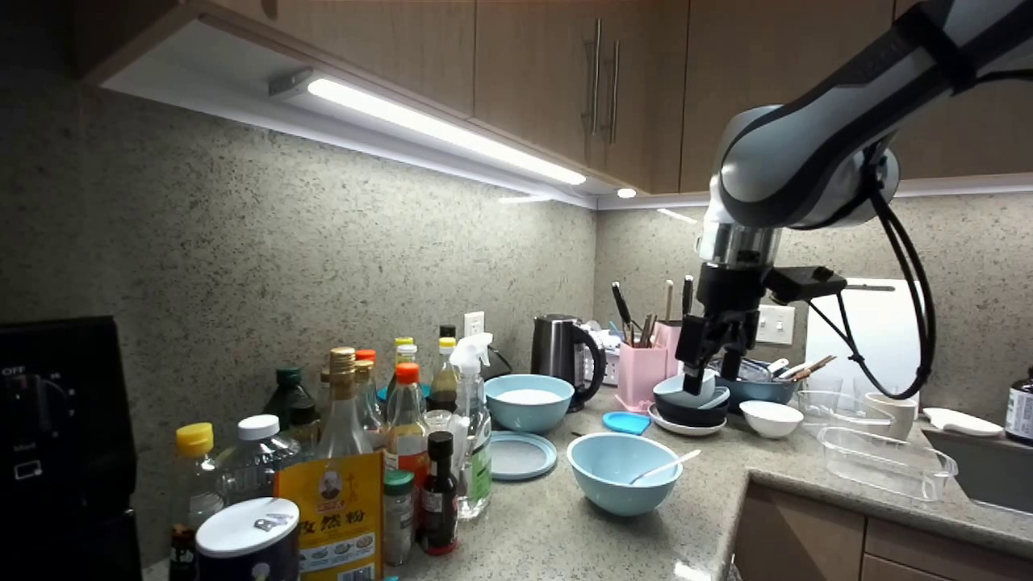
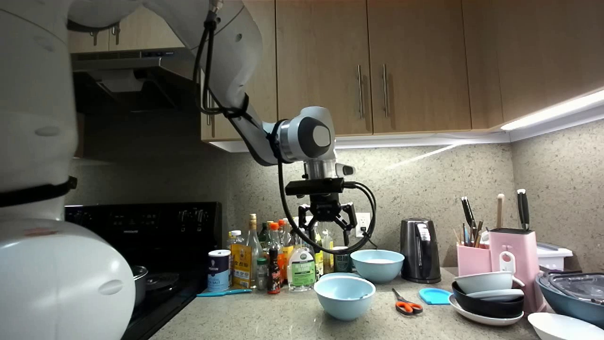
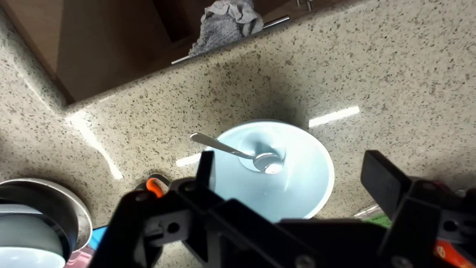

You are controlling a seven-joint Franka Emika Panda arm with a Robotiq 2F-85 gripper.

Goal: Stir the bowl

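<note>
The light-blue round bowl (image 1: 617, 484) stands on the counter near its inner corner; it also shows in an exterior view (image 2: 344, 302) and in the wrist view (image 3: 253, 193). A metal spoon (image 3: 223, 146) lies in it, its head on the bowl's bottom and its handle leaning out over the rim; it also shows in an exterior view (image 1: 668, 466). My gripper (image 3: 289, 158) is open and empty, with its fingers wide apart. It hangs pointing down, well above the counter, in both exterior views (image 1: 710, 378) (image 2: 329, 237). In the wrist view the fingers and gripper body hide part of the bowl.
A second light-blue bowl (image 1: 529, 411) with white contents stands behind, near a black kettle (image 2: 421, 250). Orange-handled scissors (image 2: 408, 307), stacked bowls (image 2: 500, 307) and a pink knife block (image 2: 514, 255) are beside. Several bottles and a spray bottle (image 1: 476, 444) line the wall.
</note>
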